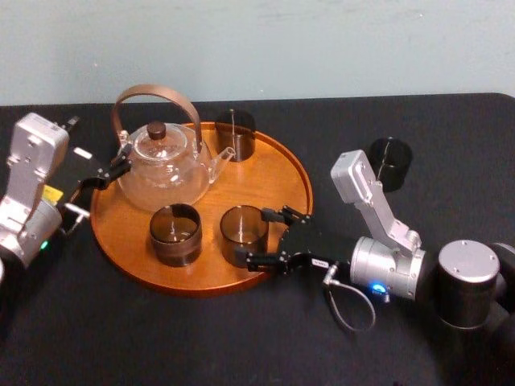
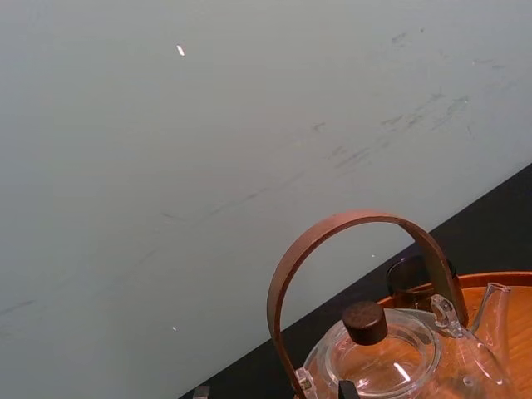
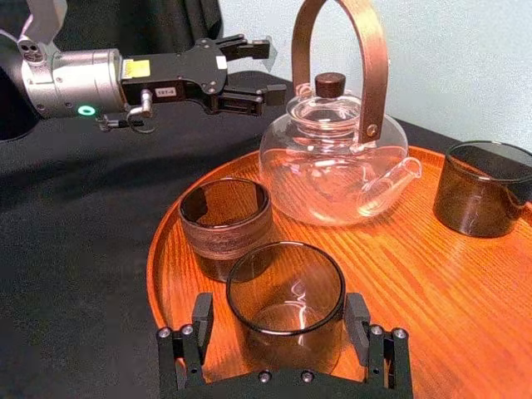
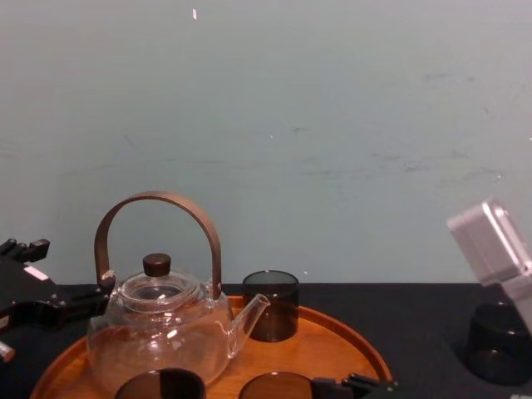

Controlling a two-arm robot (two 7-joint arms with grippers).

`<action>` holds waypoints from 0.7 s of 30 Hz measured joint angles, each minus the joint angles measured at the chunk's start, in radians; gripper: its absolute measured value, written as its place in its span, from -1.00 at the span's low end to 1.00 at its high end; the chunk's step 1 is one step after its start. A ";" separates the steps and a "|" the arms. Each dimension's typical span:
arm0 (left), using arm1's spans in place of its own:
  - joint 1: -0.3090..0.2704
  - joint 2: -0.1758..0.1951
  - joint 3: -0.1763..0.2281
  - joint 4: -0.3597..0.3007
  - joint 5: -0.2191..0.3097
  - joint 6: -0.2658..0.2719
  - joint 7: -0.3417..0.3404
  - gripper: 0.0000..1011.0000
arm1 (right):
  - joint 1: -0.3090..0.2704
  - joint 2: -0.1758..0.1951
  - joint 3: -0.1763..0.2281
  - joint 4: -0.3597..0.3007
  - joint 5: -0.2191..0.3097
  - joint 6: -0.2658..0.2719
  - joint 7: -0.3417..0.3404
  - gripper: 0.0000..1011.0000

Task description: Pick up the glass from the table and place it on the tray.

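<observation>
OK, head: R gripper [image 1: 256,236] jaws spread round glass [image 1: 243,227], standing on tray [image 1: 269,173] front, so placed, I'd say. L gripper [image 1: 113,170] parked by teapot [image 1: 165,169], jaws apart. L wrist: teapot close, nothing held. R wrist: fingers [image 3: 202,320] flank glass, no pinch. Chest: second glass [image 4: 495,345] on table [image 4: 416,332], far right.

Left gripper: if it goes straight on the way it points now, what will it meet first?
Probably the glass teapot: the open left gripper points at its side near the handle's foot. The gap looks small, but depth is unclear.
</observation>
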 joint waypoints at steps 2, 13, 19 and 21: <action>0.000 0.000 0.000 0.000 0.000 0.000 0.000 0.98 | -0.010 0.007 0.003 -0.018 0.000 0.003 -0.007 0.98; 0.000 0.000 0.000 0.000 0.000 0.000 0.000 0.98 | -0.079 0.053 0.041 -0.131 -0.011 0.015 -0.072 0.98; 0.000 0.000 0.000 0.000 0.000 0.000 0.000 0.98 | -0.125 0.076 0.076 -0.180 -0.007 0.011 -0.099 0.98; 0.000 0.000 0.000 0.000 0.000 0.000 0.000 0.98 | -0.139 0.082 0.086 -0.191 -0.005 0.009 -0.107 0.98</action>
